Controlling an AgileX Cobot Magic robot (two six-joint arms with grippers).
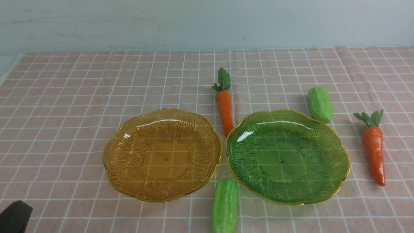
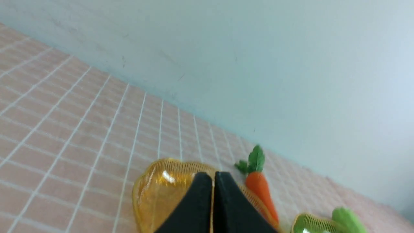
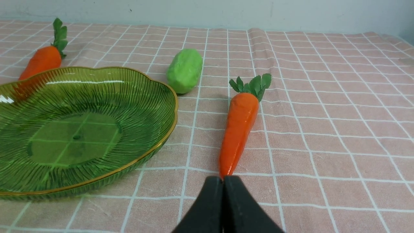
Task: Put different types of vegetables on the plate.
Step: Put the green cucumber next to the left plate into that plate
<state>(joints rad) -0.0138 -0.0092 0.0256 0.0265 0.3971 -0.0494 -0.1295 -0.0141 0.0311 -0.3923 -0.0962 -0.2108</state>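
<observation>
Two empty ribbed plates sit side by side: an amber plate (image 1: 129,152) and a green plate (image 1: 333,145). One carrot (image 1: 224,105) lies behind the gap between them, another carrot (image 1: 374,150) right of the green plate. One green gourd (image 1: 320,104) lies behind the green plate, another gourd (image 1: 225,207) at the front between the plates. My left gripper (image 2: 213,176) is shut and empty, its black tip (image 1: 14,216) at the front left corner. My right gripper (image 3: 223,179) is shut and empty, held well above the table, in front of the right carrot; it is out of the front view.
A pink checked cloth (image 1: 64,97) covers the table, with a raised fold (image 1: 344,58) at the back right. A pale wall (image 1: 207,22) stands behind it. The cloth's left edge (image 1: 9,71) shows at the far left.
</observation>
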